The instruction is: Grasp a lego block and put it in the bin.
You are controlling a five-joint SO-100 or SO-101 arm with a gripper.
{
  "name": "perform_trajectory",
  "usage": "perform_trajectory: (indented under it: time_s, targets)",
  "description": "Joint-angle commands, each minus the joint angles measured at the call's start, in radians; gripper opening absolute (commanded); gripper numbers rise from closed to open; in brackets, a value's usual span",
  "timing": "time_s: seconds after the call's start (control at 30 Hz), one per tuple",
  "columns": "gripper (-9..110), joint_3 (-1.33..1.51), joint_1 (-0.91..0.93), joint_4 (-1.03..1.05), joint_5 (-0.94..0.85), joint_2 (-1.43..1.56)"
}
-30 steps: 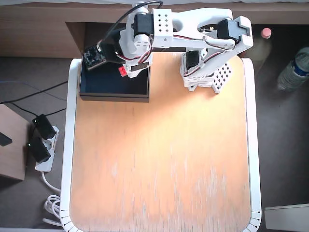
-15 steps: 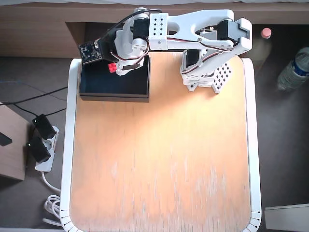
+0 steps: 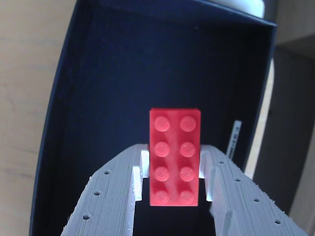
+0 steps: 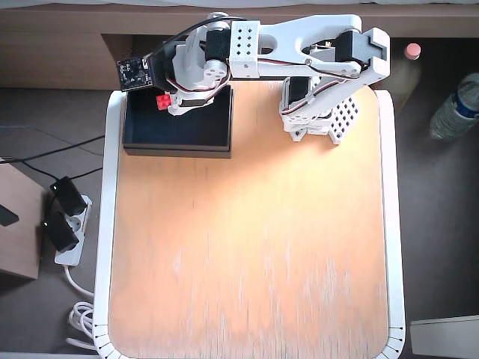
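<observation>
Wrist view shows the gripper [image 3: 174,184] clenched on the lego block [image 3: 174,156], one white finger pressed to each long side of the red brick, studs facing the camera in two rows of four. Behind the brick lies the dark floor of the bin [image 3: 98,88], so the brick hangs above the bin's interior, not resting on it. A white label strip [image 3: 235,137] runs along the bin's rim to the right of the brick in this view.

Seen from the overhead view, the bin [image 4: 179,131] sits at the far left corner of the table [image 4: 254,247]. The arm reaches across it from its base [image 4: 318,112], just right of the bin, and the gripper [image 4: 168,103] holds the lego block [image 4: 162,101] over the bin's back left part.
</observation>
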Motion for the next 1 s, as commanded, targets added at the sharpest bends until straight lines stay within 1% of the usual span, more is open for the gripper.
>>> perform_trajectory:
  time_s: [0.0,0.07,0.13,0.33,0.5,0.63,0.87,0.97]
  targets:
    - [12,-0.012,-0.005,-0.032,-0.003,0.009]
    - [13,-0.014,-0.014,-0.038,-0.012,0.009]
    - [16,-0.015,-0.023,-0.057,-0.028,0.012]
    - [17,-0.043,-0.083,-0.081,-0.086,0.021]
    - [17,-0.124,-0.210,-0.081,-0.209,0.061]
    - [16,-0.135,-0.330,-0.110,-0.259,0.140]
    - [1,-0.135,-0.534,-0.117,-0.265,0.284]
    - [1,-0.133,-0.609,-0.117,-0.255,0.336]
